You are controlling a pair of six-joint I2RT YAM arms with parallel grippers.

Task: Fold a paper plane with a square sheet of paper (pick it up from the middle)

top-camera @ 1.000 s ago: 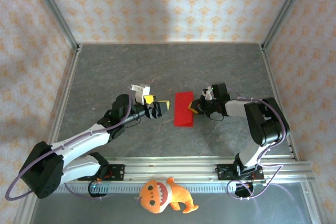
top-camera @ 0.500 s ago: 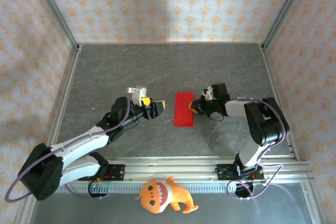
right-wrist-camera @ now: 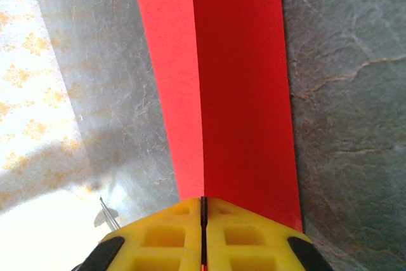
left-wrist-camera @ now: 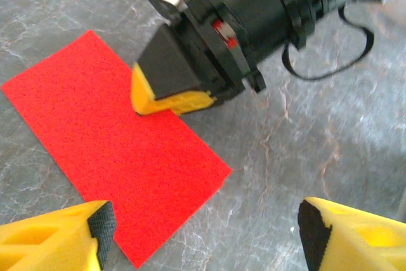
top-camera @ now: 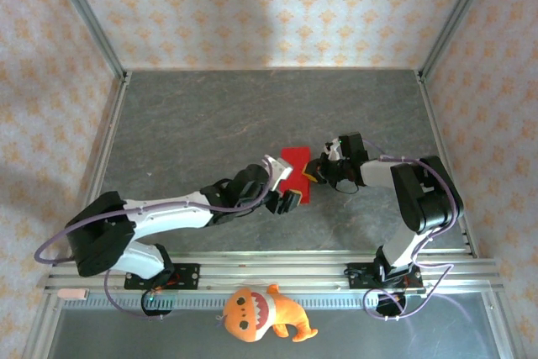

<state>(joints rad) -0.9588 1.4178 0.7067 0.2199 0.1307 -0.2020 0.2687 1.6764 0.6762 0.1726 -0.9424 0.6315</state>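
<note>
Dark grey marble-patterned tabletop (top-camera: 210, 107), matt, softly lit. Cream wallpapered walls with a repeating orange floral motif (top-camera: 269, 14) rise behind it and on either side, with slanting silver aluminium frame posts (top-camera: 84, 10) standing at its far corners. Slotted silver aluminium rail (top-camera: 277, 268) along its near edge.

a robot lab test cell, not a home. bare aluminium frame posts (top-camera: 84, 14) hold flat wall panels (top-camera: 269, 6) papered in a repeating orange pattern, boxing in a grey stone-look table (top-camera: 210, 115). two robot arms (top-camera: 160, 216) (top-camera: 420, 195) are bolted to a slotted metal rail (top-camera: 277, 271) at its near edge, with loose purple cables (top-camera: 50, 245) trailing off them.
</note>
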